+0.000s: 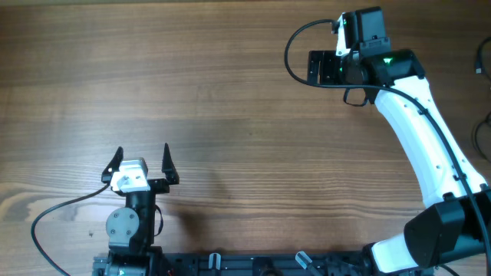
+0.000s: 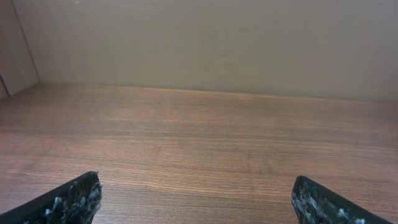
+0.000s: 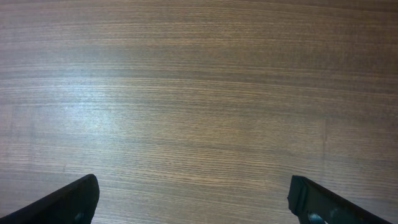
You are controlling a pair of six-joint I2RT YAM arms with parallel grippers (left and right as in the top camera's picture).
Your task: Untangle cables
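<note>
The left gripper [image 1: 141, 156] is sitting over the table's [image 1: 230, 107] near-left part with its jaws spread wide and nothing between them. Its wrist view is showing only bare wood running up to the wall [image 2: 205, 43] at the table's far side. The right gripper [image 3: 194, 196] is hanging over the table's far-right part, its fingers likewise standing fully apart and gripping nothing, with plain wood grain filling its wrist view. The cables are not showing anywhere on the table's surface in any view. A few thin dark strands [image 1: 481, 63] are crossing the table's right edge in the overhead view, but I cannot tell whether they are the cables or cords of the rig. The step in hand is therefore looking like locating the bundle before any reach. Doing it well probably means keeping both pincers wide and checking the table's right edge first with the nearer right arm. One arm would then be pinning a single loop near the table's middle while the other draws a free plug end away slowly, so no knot is tightening.
</note>
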